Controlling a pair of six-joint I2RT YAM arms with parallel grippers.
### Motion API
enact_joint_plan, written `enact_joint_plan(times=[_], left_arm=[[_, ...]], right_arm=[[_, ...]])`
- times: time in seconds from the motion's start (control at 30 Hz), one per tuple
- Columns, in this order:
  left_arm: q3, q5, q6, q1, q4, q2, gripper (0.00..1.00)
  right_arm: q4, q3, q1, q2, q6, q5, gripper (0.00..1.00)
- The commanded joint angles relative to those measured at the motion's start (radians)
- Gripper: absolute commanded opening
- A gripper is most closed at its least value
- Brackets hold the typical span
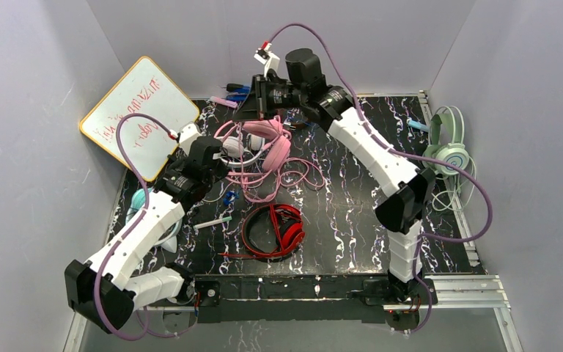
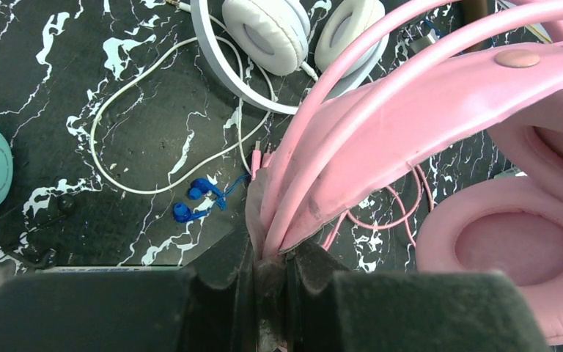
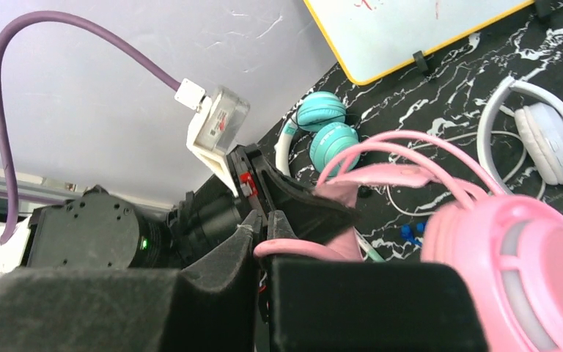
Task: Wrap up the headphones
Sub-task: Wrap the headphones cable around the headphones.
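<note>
Left tool point(image 2: 267, 253), right tool point(image 3: 262, 236): clamped on pink headphones point(image 1: 271, 143) | whiteboard point(image 1: 139, 103) scrawl unreadable

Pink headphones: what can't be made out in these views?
- Cord end of the pink headphones: top view, the loops overlap and are too small to trace.
- Left end effector grip on the headband: top view, hidden under its own wrist.
- One of their ear cups: right wrist view, cut off by the right edge.
- Whiteboard writing: top view, too small to read.
</note>
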Motion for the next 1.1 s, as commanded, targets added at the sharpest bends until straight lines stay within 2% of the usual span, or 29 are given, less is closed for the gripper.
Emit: enact_joint_plan(times=[0.0, 0.17, 0.3, 0.5, 0.8, 0.83, 0.87, 0.9, 0.93, 1.07], left_arm=[[0.018, -0.039, -0.013, -0.012, 0.036, -0.049, 0.00], [0.100, -0.059, -0.111, -0.004, -0.068, 0.019, 0.00], [0.243, -0.008, -0.177, 0.009, -0.117, 0.097, 0.00], [0.344, 0.002, -0.288, 0.035, -0.122, 0.139, 0.00], [0.396, 0.213, -0.425, 0.156, -0.101, 0.141, 0.00], [0.399, 0.227, -0.429, 0.160, -0.097, 0.137, 0.00], [0.403, 0.240, -0.433, 0.166, -0.093, 0.134, 0.00], [0.408, 0.252, -0.437, 0.169, -0.090, 0.129, 0.00], [0.411, 0.266, -0.442, 0.173, -0.089, 0.125, 0.00], [0.411, 0.365, -0.469, 0.195, -0.054, 0.107, 0.00]], right_arm=[[0.074, -0.071, -0.015, -0.149, -0.035, 0.015, 0.07], [0.157, -0.297, -0.013, -0.274, 0.024, -0.068, 0.07], [0.302, -0.529, 0.063, -0.361, 0.100, -0.106, 0.07], [0.324, -0.712, 0.177, -0.426, 0.100, -0.061, 0.07], [0.413, -1.016, 0.184, -0.595, 0.102, 0.106, 0.07], [0.421, -1.041, 0.184, -0.608, 0.101, 0.121, 0.53], [0.430, -1.065, 0.184, -0.617, 0.100, 0.134, 0.13], [0.432, -1.082, 0.184, -0.625, 0.100, 0.149, 0.09], [0.433, -1.099, 0.185, -0.632, 0.099, 0.160, 0.09], [0.447, -1.158, 0.184, -0.648, 0.097, 0.197, 0.15]])
